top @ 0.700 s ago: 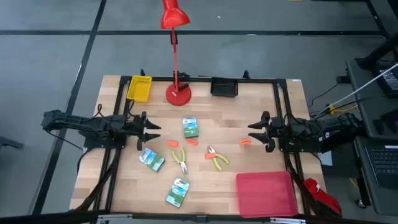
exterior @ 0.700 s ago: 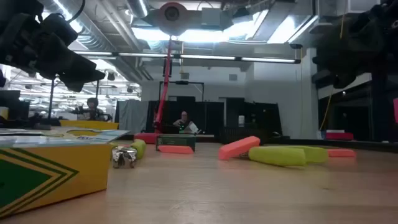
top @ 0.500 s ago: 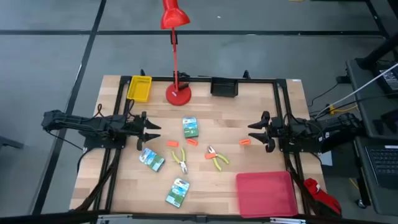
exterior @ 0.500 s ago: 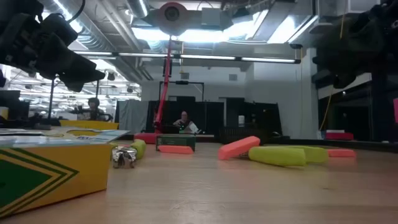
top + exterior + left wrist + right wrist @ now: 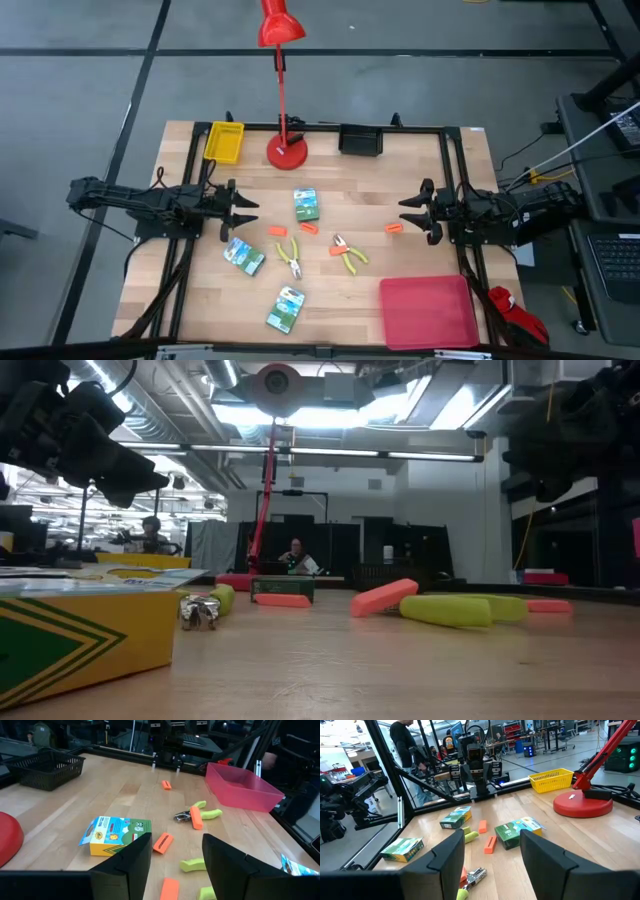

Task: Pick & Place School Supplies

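Note:
In the high view three flat green-white-yellow packs (image 5: 306,205) (image 5: 244,256) (image 5: 286,309) lie flat on the wooden table. Four small orange pieces (image 5: 277,232) (image 5: 308,228) (image 5: 393,229) and two small tools with yellow-green handles (image 5: 290,258) (image 5: 348,254) lie among them. My left gripper (image 5: 245,213) hovers open at the table's left side, left of the packs. My right gripper (image 5: 410,213) hovers open at the right side, just right of one orange piece. The left wrist view shows a pack (image 5: 117,835) and a tool (image 5: 197,815) ahead of the open fingers.
A yellow tray (image 5: 224,141) and a black tray (image 5: 360,140) sit at the far edge, with a red desk lamp's base (image 5: 287,153) between them. A red tray (image 5: 428,312) sits at the near right corner. People show in the room beyond the table.

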{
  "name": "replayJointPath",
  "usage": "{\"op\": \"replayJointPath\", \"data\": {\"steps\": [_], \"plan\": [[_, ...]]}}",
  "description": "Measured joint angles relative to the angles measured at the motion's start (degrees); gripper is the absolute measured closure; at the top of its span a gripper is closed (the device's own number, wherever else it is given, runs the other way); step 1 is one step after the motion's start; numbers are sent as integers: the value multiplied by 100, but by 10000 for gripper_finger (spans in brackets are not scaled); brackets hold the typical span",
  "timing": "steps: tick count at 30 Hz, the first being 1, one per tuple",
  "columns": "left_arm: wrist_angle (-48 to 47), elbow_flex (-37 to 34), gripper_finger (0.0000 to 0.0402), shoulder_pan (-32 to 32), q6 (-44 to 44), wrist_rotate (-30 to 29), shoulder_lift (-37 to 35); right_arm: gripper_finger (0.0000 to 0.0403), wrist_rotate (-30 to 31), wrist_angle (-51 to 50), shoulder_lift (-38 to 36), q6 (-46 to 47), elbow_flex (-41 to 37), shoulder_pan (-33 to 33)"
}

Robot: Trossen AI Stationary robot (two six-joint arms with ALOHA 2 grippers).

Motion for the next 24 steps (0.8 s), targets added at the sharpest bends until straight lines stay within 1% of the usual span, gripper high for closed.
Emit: {"op": "replayJointPath", "data": {"steps": [15,19,22,24], "plan": [[0,0,229,2,0,0,-1,211,2,18,1,0,0,0],[0,-1,229,0,0,0,-1,211,175,525,2,31,0,-5],[2,0,229,1,1,1,1,211,184,912,2,480,0,-5],[2,-1,229,1,0,0,-1,211,279,1189,2,1332,0,-5]]}}
